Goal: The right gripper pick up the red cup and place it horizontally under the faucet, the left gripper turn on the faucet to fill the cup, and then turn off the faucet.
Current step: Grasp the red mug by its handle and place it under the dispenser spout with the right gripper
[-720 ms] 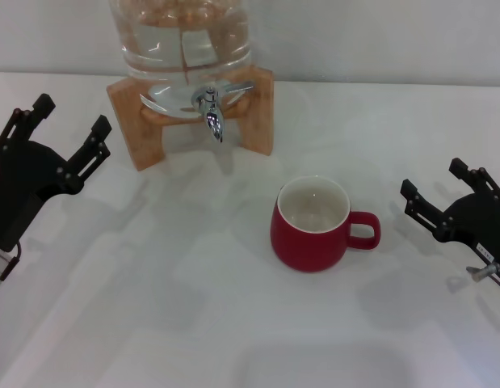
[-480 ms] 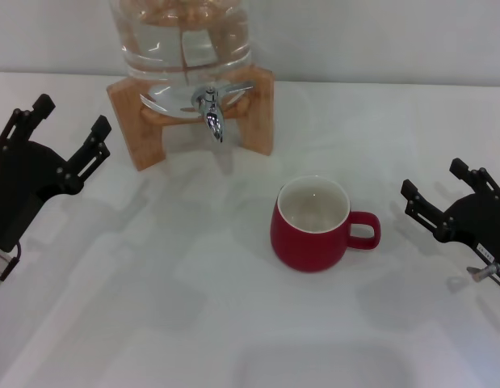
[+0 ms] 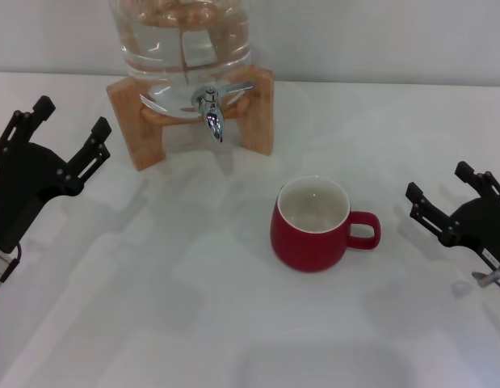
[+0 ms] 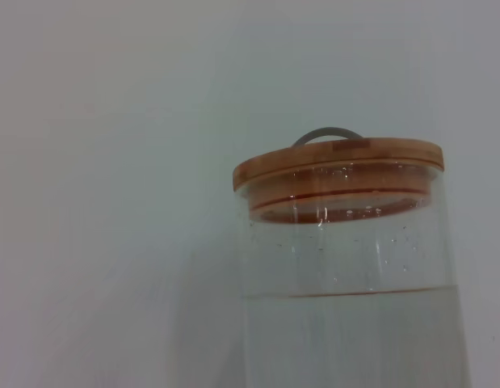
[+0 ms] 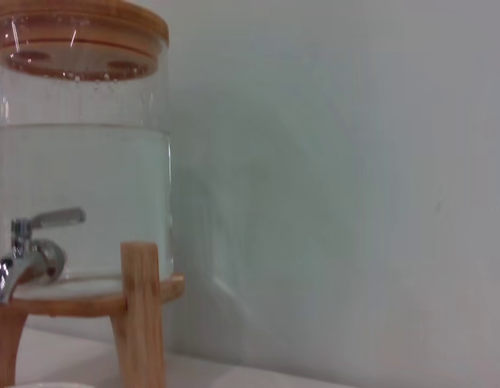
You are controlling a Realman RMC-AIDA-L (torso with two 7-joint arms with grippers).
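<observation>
The top of the glass jar point(image 3: 181, 36) is cut off by the head view's upper edge. In the right wrist view, the faucet point(image 5: 27, 252) spout runs past the edge, and the red cup point(image 5: 39, 385) shows only as a thin rim.

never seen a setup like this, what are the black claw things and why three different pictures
The black claws are a robot's two hands. The head view looks down from its head: the left gripper and the right gripper both hang open and empty at the sides. On the white table stands the red cup, upright and held by nothing, in front of a glass water jar on a wooden stand with the faucet. The other two pictures come from wrist cameras; each shows only the jar against a wall.
</observation>
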